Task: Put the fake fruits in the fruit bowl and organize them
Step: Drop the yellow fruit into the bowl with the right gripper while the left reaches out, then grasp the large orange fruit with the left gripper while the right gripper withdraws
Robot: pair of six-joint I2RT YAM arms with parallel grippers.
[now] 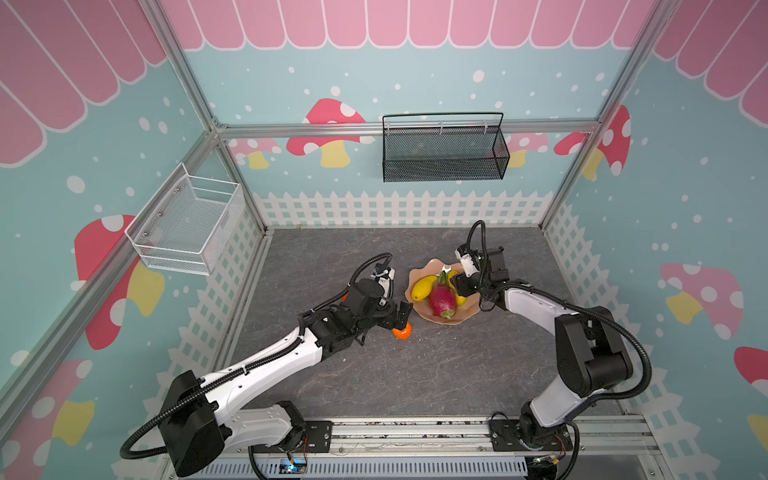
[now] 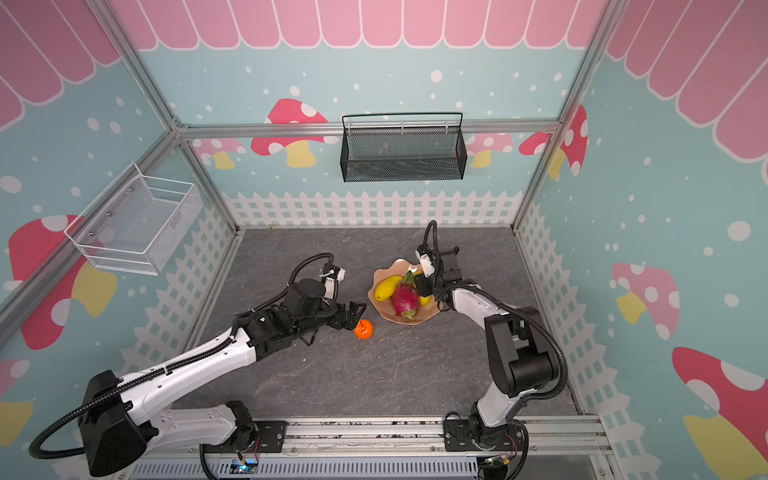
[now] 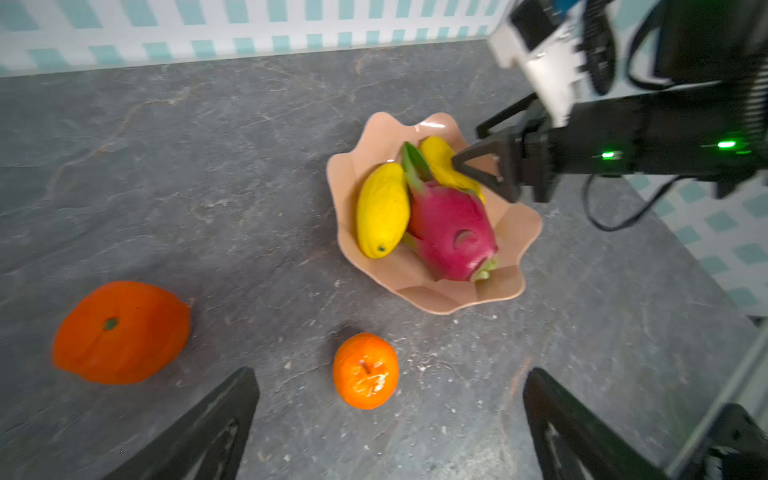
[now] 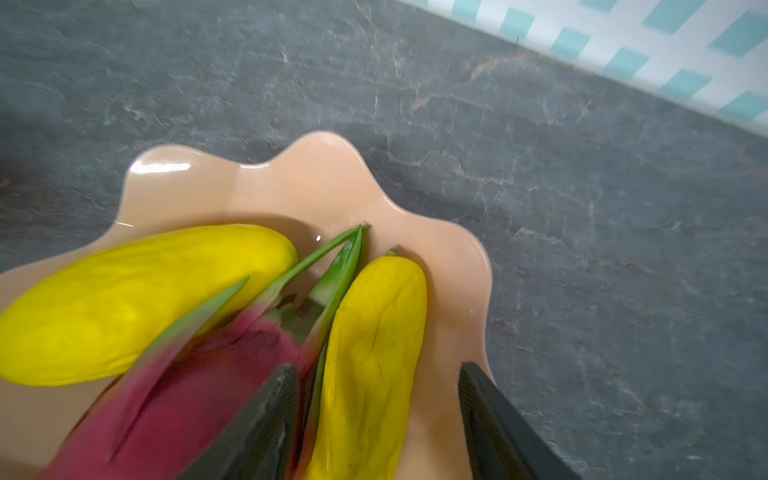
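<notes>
Small orange [image 3: 365, 370] just ahead of left gripper [image 3: 392, 376], jaws wide open; right gripper [image 4: 376, 369] farther, parted astride mango [image 4: 374, 324] in bowl [image 4: 174, 183].

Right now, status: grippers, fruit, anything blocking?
Left gripper open, by smaller orange on table. Right gripper open, straddling a mango in fruit bowl. Second mango, dragon fruit in; larger orange out. Nothing blocking.
</notes>
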